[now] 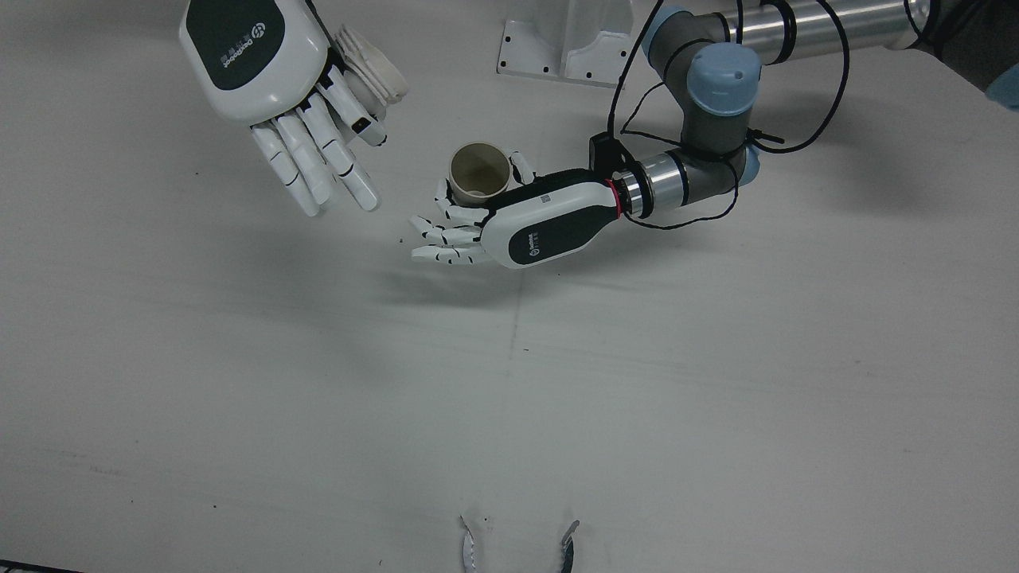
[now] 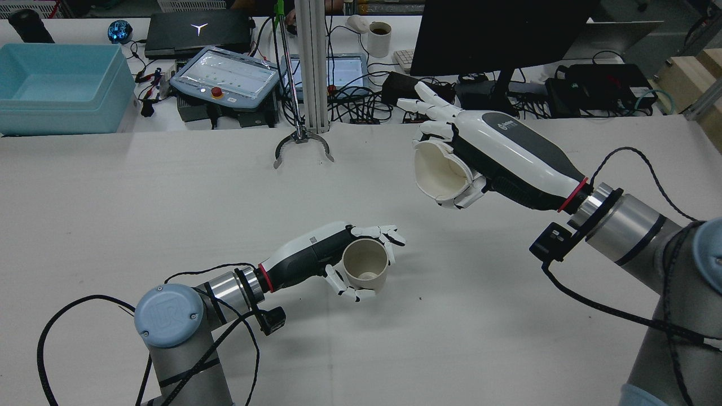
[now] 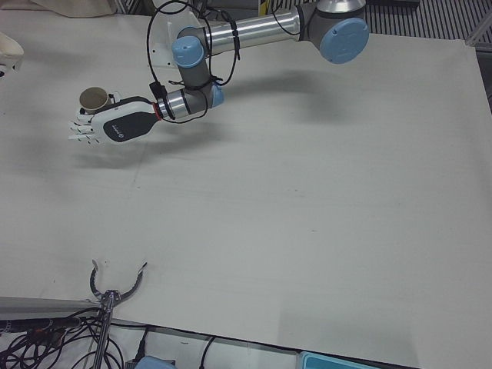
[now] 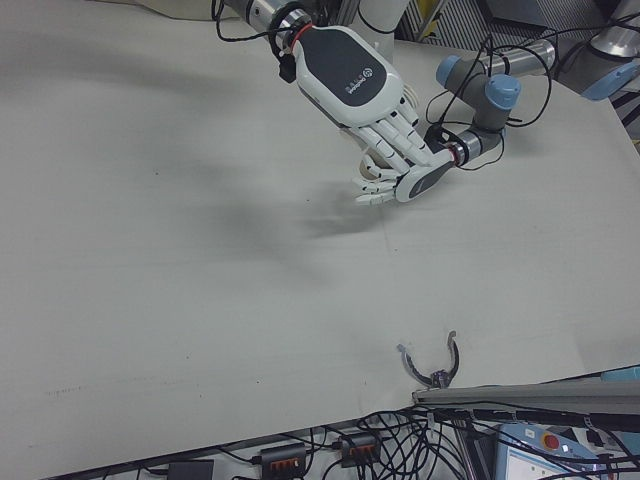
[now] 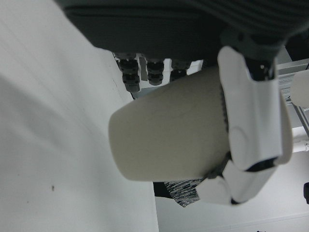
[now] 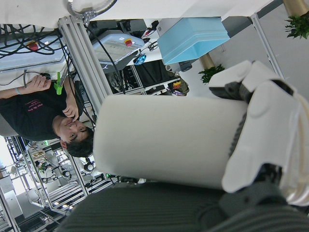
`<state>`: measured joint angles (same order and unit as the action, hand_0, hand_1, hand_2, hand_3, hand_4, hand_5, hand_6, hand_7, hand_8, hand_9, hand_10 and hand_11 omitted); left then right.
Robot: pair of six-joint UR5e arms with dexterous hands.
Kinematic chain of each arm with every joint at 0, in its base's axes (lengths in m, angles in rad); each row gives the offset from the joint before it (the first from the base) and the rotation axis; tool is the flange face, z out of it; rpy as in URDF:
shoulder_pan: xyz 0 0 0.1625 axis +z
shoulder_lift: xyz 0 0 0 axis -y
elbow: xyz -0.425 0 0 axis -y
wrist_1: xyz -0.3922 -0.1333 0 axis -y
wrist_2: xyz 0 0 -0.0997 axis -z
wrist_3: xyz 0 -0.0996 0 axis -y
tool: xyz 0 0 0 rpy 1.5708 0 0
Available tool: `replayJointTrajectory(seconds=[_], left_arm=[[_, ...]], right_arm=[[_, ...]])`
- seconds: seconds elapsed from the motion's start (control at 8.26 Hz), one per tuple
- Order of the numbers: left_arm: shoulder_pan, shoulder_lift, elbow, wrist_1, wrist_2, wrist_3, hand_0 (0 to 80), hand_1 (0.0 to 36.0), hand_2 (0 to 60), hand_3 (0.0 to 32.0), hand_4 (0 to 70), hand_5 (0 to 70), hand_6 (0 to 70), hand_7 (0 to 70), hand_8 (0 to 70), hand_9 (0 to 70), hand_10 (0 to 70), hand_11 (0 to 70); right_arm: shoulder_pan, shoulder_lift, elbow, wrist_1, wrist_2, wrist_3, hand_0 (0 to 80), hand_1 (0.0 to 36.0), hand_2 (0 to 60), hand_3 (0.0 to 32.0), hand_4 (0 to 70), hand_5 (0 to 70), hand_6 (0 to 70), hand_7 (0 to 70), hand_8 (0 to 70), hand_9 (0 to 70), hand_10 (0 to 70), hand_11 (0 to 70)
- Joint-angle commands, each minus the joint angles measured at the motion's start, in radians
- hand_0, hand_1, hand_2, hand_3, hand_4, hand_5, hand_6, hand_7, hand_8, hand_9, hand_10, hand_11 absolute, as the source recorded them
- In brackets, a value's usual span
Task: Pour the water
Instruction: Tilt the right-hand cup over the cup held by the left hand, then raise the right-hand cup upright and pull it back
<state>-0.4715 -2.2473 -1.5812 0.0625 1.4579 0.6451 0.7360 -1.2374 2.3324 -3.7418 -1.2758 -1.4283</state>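
So both hands have a cup right now. The left hand [image 2: 316,256] sits low over the white table [image 1: 318,398], palm turned sideways, with its fingers [image 1: 446,235] wrapped around a beige paper cup [image 2: 365,265]. That cup is upright, mouth facing up, and in the rear view there's a small pale patch at the bottom, though I can't tell if it's water or just the cup floor. The left forearm comes in roughly level from the elbow, with a black cable [image 1: 637,119] looping around the wrist.

The right hand [image 2: 496,152] is held well above the table, clamped on a second beige cup [image 2: 437,172]. This one is tipped over onto its side, with its mouth pointing toward the left hand's side in the rear view. The thumb pins the cup against the palm while the longer fingers [image 1: 306,155] stick out fairly straight past it.

The two cups are apart, the tipped one higher and off to the side of the upright one, not directly over it.
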Motion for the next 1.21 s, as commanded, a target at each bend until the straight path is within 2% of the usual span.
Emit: replayJointTrajectory(seconds=[0.0, 0.24, 0.36, 0.48, 0.61, 0.73, 0.85, 0.97, 1.09], left_arm=[[-0.012, 0.0, -0.002, 0.0, 0.001, -0.002, 56.3, 36.0, 60.0, 0.0, 41.8, 70.0, 17.5, 26.3, 6.7, 11.1, 8.5, 14.7], [-0.012, 0.0, -0.006, 0.0, 0.001, -0.004, 56.1, 36.0, 60.0, 0.0, 41.5, 70.0, 17.4, 26.1, 6.7, 11.1, 8.5, 14.7], [-0.025, 0.002, -0.016, 0.002, 0.001, -0.004, 56.4, 36.0, 60.0, 0.0, 42.0, 70.0, 17.6, 26.5, 6.7, 11.1, 8.5, 14.7], [-0.048, 0.015, -0.035, 0.01, 0.002, -0.005, 56.9, 36.0, 60.0, 0.0, 42.0, 70.0, 17.6, 26.3, 6.7, 11.2, 8.5, 14.7], [-0.085, 0.078, -0.078, 0.01, 0.006, -0.011, 56.6, 36.0, 60.0, 0.0, 41.9, 70.0, 17.5, 26.2, 6.8, 11.3, 8.6, 14.8], [-0.132, 0.168, -0.107, 0.01, 0.001, -0.05, 56.3, 36.0, 60.0, 0.0, 41.7, 70.0, 17.3, 26.0, 6.6, 11.1, 8.5, 14.7], [-0.201, 0.248, -0.109, -0.025, -0.001, -0.065, 56.2, 36.0, 60.0, 0.0, 41.7, 70.0, 17.2, 25.9, 6.7, 11.2, 8.5, 14.7], [-0.263, 0.344, -0.106, -0.074, -0.001, -0.093, 56.0, 36.0, 60.0, 0.0, 41.0, 70.0, 16.8, 25.6, 6.7, 11.3, 8.5, 14.7], [-0.315, 0.432, -0.097, -0.134, -0.002, -0.107, 55.6, 36.0, 60.0, 0.0, 40.5, 70.0, 16.5, 25.3, 6.7, 11.2, 8.6, 14.7]], right_arm=[[0.1, -0.017, -0.001, -0.058, -0.123, 0.003, 47.9, 27.8, 60.0, 0.0, 26.3, 70.0, 8.2, 10.5, 0.6, 0.7, 4.5, 8.1], [0.106, -0.019, -0.01, -0.056, -0.122, 0.006, 47.7, 26.5, 60.0, 0.0, 27.1, 70.0, 8.2, 10.3, 0.6, 0.6, 4.5, 8.1], [0.12, -0.033, -0.04, -0.05, -0.096, 0.032, 47.6, 26.2, 60.0, 0.0, 27.0, 70.0, 8.2, 10.3, 0.6, 0.6, 4.5, 8.1], [0.12, -0.036, -0.085, -0.038, -0.004, 0.171, 47.4, 24.7, 59.5, 0.0, 27.6, 70.0, 8.1, 10.0, 0.6, 0.6, 4.9, 8.5], [0.12, -0.046, -0.152, 0.015, 0.088, 0.354, 46.2, 17.6, 36.8, 0.0, 27.3, 70.0, 7.7, 11.3, 0.5, 0.8, 5.6, 9.1], [0.122, -0.082, -0.222, 0.139, 0.129, 0.478, 44.9, 15.3, 32.8, 0.0, 24.8, 63.8, 6.1, 8.9, 0.2, 0.3, 5.6, 8.9], [0.123, -0.089, -0.305, 0.254, 0.168, 0.552, 43.8, 14.2, 27.5, 0.0, 16.7, 54.7, 4.1, 5.6, 0.0, 0.0, 4.9, 8.0], [0.112, -0.09, -0.373, 0.296, 0.19, 0.642, 43.7, 13.9, 25.0, 0.0, 12.1, 51.9, 2.7, 2.8, 0.0, 0.0, 5.4, 8.9], [0.083, -0.09, -0.414, 0.296, 0.238, 0.737, 43.5, 13.5, 23.2, 0.0, 11.3, 49.8, 1.3, 0.1, 0.0, 0.0, 5.1, 8.4]])
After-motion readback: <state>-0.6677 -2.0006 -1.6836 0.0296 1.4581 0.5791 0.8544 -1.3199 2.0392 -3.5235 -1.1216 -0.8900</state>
